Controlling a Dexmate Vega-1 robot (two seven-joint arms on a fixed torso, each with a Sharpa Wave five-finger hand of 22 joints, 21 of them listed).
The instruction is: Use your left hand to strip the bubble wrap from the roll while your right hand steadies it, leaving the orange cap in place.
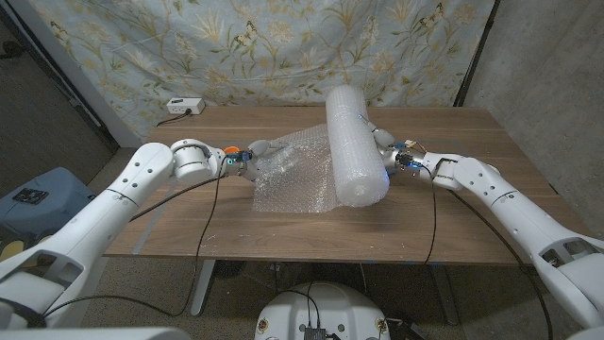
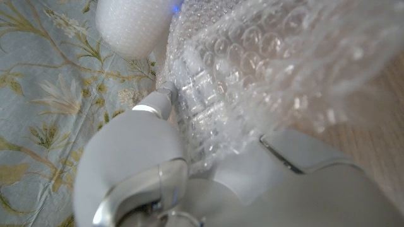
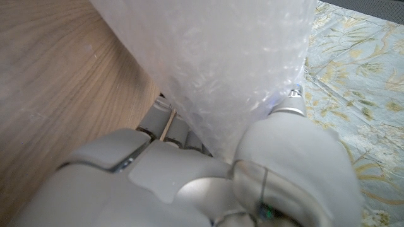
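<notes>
L hand (image 1: 257, 156) grips bubble wrap (image 1: 294, 175) edge; R hand (image 1: 385, 149) steadies roll (image 1: 354, 144).

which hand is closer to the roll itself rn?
Right. The right hand grips the roll on its side; the left hand is off to the other side, holding the unrolled bubble wrap sheet.

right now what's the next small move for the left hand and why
Probably keep drawing the left hand away from the white bubble wrap roll, toward the robot's left. It already grips the edge of the clear unrolled bubble wrap sheet, which is held up above the wooden table, while the right hand holds the roll.
</notes>
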